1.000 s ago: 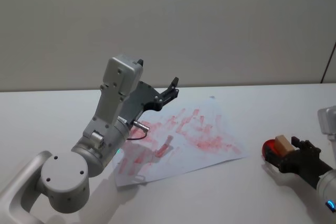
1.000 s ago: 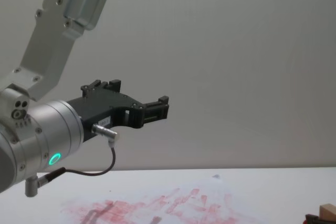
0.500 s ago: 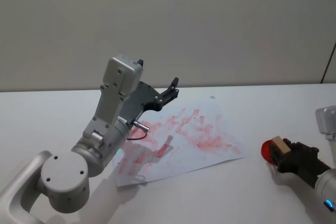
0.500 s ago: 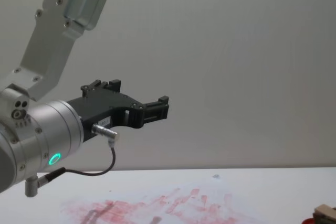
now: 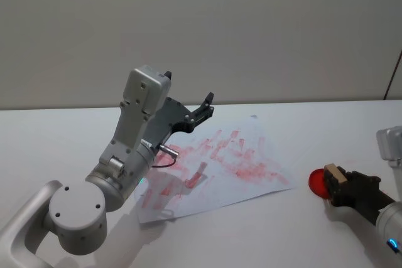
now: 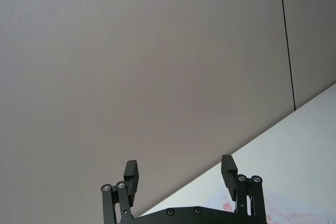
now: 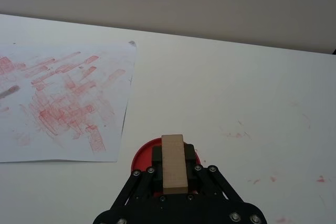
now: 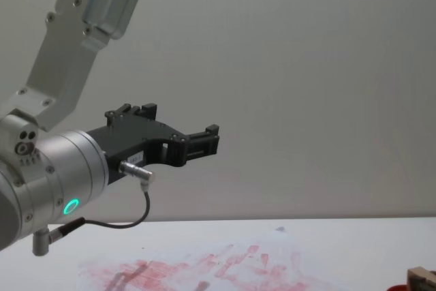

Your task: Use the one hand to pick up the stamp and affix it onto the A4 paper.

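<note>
The stamp (image 7: 174, 163), a light-tan wooden block, sits between the black fingers of my right gripper (image 7: 174, 157), which is shut on it. It is at the table's right (image 5: 333, 176), low over a red ink pad (image 5: 318, 181); I cannot tell whether it touches the pad. The stamp's top shows at the lower right corner of the chest view (image 8: 422, 278). The A4 paper (image 5: 233, 155), white with red smears, lies left of the pad (image 7: 63, 98). My left gripper (image 5: 206, 105) hangs open in the air above the paper's far left part (image 6: 180, 174).
The white table (image 5: 301, 230) extends around the paper, with small red specks (image 7: 239, 135) right of the pad. My left arm's grey body (image 5: 132, 149) rises over the paper's left side. A plain wall stands behind.
My right gripper has closed on the stamp, and more of the red pad shows beside it. The left arm has not moved.
</note>
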